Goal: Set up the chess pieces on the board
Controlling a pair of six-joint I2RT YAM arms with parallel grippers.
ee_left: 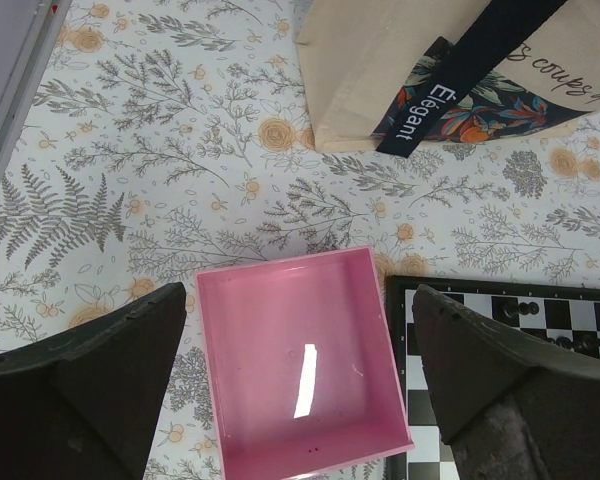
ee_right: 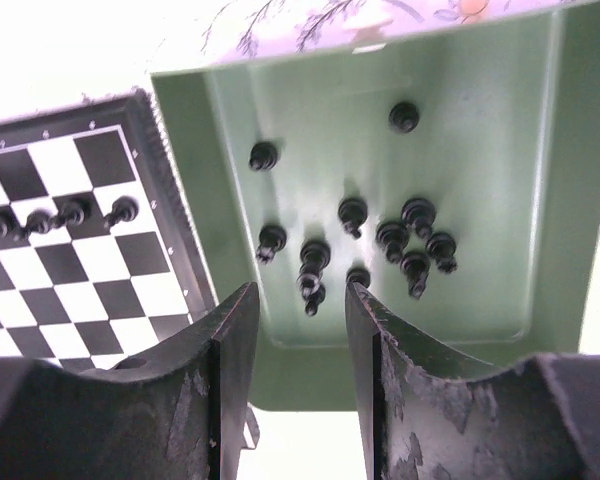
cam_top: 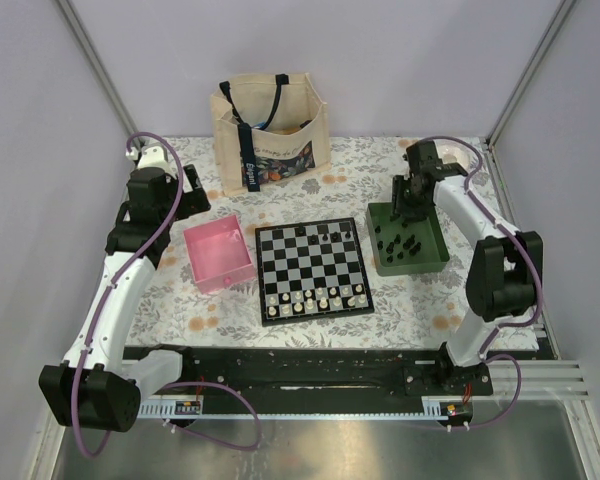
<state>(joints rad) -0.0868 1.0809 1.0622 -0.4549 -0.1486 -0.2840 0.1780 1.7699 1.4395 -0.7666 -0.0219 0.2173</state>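
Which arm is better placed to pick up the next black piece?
Right: the right pincer hangs open over the green tray, black pieces just below. The left pincer is over the pink tray.

1. The worktop cover (ee_left: 180, 150) looks like matt cloth with a flower print.
2. The bag (ee_left: 360, 70) at the far edge is coarse beige cloth, and its strap (ee_left: 450, 80) is dark woven webbing.
3. The pink tray (ee_left: 270, 350) is smooth, glossy plastic.
4. The green tray (ee_right: 480, 150) is smooth plastic with a dull sheen.
5. The chess pieces (ee_right: 353, 212) are shiny black and white plastic.
6. The board (ee_right: 90, 262) is smooth.
7. The right gripper (ee_right: 300, 310) has matt black fingers (ee_right: 220, 400), scuffed grey.
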